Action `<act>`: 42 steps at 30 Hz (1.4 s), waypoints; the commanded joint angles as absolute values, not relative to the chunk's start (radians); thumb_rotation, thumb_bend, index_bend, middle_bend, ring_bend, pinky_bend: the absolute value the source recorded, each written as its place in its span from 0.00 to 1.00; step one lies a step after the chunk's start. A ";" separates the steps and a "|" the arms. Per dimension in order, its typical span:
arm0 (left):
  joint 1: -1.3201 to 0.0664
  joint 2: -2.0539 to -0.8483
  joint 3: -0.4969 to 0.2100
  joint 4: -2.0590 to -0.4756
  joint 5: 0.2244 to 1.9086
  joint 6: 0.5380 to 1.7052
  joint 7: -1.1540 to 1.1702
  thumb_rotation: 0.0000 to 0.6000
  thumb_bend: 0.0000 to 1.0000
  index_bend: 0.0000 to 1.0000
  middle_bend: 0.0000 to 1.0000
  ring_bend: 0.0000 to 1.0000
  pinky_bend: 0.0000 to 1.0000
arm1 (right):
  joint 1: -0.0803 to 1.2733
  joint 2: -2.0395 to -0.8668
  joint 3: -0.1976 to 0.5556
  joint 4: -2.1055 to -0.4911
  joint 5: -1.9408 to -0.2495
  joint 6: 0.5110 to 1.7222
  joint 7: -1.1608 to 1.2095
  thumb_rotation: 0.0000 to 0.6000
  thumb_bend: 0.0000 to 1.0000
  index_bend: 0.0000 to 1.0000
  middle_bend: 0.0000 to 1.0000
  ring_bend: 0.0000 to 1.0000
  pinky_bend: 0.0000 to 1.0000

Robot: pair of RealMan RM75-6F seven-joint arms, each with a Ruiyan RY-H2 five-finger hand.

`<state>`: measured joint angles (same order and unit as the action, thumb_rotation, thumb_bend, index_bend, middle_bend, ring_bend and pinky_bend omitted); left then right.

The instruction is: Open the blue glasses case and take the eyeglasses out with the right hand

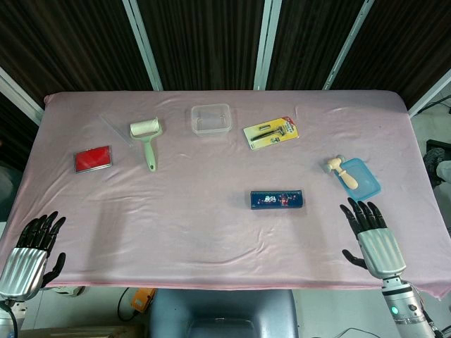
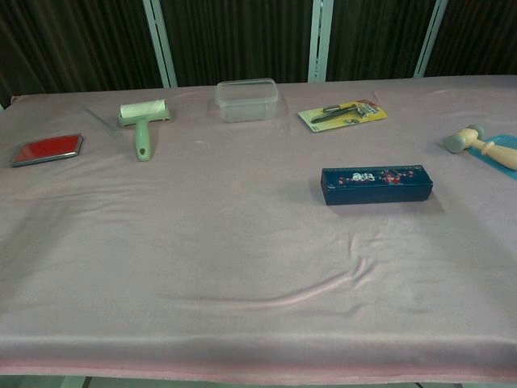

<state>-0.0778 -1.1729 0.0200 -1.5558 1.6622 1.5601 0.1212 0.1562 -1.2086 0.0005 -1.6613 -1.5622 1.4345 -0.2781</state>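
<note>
Left hand: the silver-backed, black-fingered left hand hangs off the near left corner of the pink-clothed table, fingers apart, holding nothing.
Red item: a flat red rectangular case lies near the left edge.
Roller: a pale green lint roller with a white drum rests just right of it, handle pointing to the near edge.
Box: a clear plastic lidded container sits toward the far edge, near the middle.
Card: a yellow retail card holding a dark tool lies tilted right of the container.
Glasses case: the dark blue rectangular glasses case with a printed lid lies closed, flat, right of centre.
Mallet: a small wooden mallet rests on a light blue tray near the right edge.
Right hand: the matching right hand hovers at the near right edge, fingers spread wide and empty, apart from the case.
</note>
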 commanded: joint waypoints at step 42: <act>-0.078 -1.164 0.020 -1.550 1.654 1.554 0.098 1.00 0.43 0.00 0.00 0.00 0.10 | 0.570 -1.581 0.173 -1.166 -1.301 0.951 -0.263 1.00 0.48 0.55 0.14 0.05 0.02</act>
<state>-0.0780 -1.1642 0.0203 -1.5505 1.6541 1.5539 0.0977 0.5693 -1.5816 0.1737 -1.1665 -1.3014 0.9511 -0.2626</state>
